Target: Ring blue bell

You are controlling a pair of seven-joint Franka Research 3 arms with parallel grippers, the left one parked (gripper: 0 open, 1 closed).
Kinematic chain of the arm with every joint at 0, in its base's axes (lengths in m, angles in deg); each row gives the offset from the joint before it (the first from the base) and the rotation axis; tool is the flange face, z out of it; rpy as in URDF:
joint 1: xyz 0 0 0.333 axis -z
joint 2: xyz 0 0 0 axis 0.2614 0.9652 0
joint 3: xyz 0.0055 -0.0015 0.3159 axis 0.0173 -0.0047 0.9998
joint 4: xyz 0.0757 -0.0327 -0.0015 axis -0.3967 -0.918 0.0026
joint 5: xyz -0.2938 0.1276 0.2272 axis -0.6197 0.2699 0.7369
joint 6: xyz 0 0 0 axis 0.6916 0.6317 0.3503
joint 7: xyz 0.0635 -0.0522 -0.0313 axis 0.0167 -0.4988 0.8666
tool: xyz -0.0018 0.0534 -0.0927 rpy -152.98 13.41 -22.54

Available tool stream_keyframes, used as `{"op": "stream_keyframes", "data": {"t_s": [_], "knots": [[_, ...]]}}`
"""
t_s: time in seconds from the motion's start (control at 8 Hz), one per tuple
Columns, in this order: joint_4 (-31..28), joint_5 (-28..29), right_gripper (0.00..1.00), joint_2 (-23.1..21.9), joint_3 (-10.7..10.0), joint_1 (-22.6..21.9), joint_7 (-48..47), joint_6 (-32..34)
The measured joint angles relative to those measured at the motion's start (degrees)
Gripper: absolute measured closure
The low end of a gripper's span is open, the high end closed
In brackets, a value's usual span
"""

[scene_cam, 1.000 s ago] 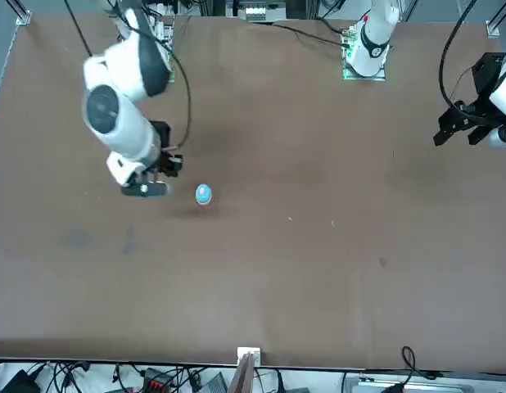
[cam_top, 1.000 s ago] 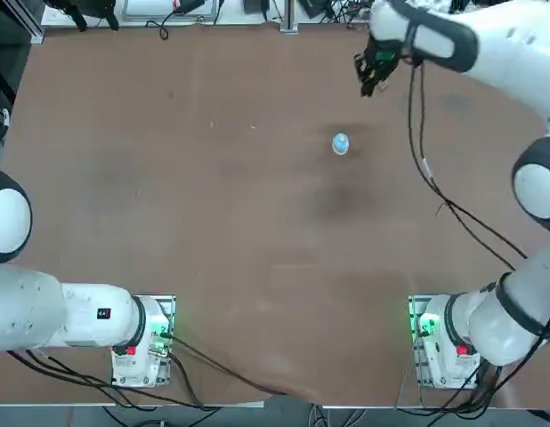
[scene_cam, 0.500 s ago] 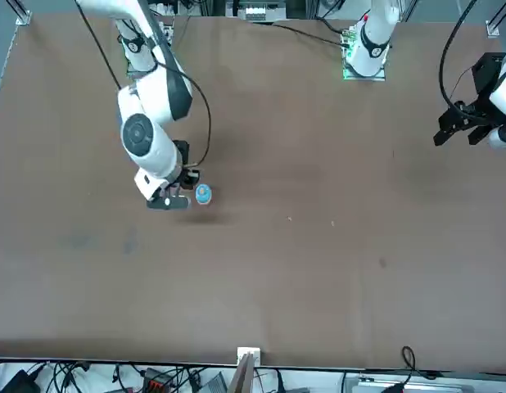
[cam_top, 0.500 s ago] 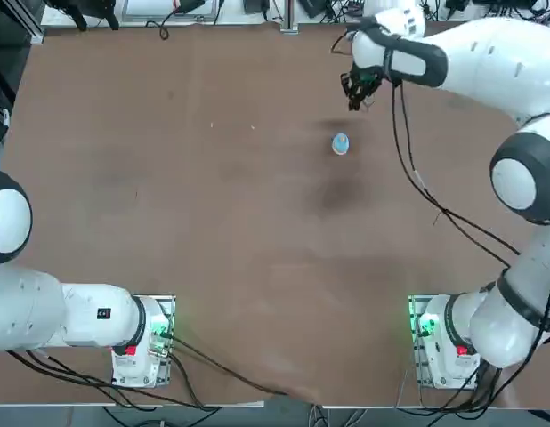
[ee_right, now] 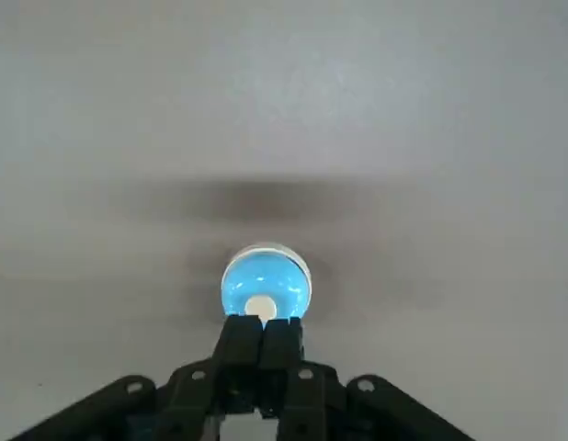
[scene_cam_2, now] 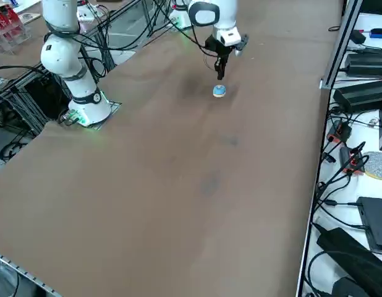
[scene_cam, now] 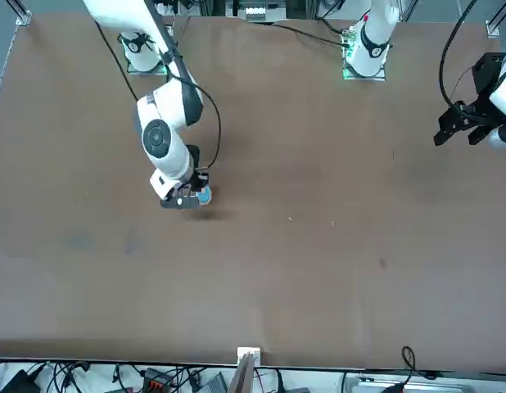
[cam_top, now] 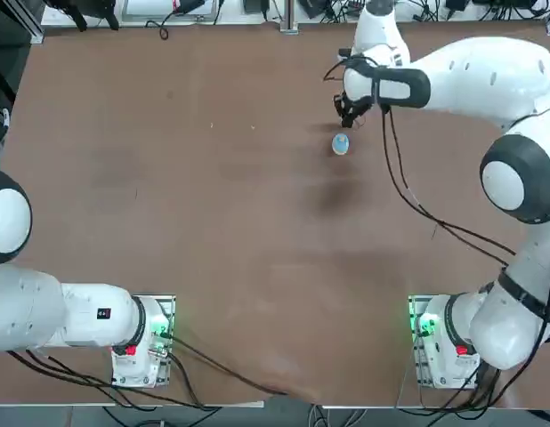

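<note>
Small round light-blue dome bell w/ whitish top button (ee_right: pixel 264 287) sits alone on the bare brown counter (cam_top: pixel 213 222), in the far half, right of centre in top view. Right arm's black two-finger hand (ee_right: pixel 261 335) hangs just above/beside it, pointing down, fingers pressed together, gripping nothing; tips a little above the bell, not touching it. Nothing betw. hand & bell. Cables (cam_top: pixel 417 200) trail from the arm over the counter. Cables & black boxes (scene_cam_2: pixel 364 93) on a bench beyond the counter edge.
</note>
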Motion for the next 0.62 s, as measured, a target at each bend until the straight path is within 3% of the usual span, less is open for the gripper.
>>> {"op": "stream_keyframes", "data": {"t_s": [0.62], "knots": [[-6.05, 0.00, 0.99, 0.02, 0.00, -1.65, -2.07, -9.71]]}}
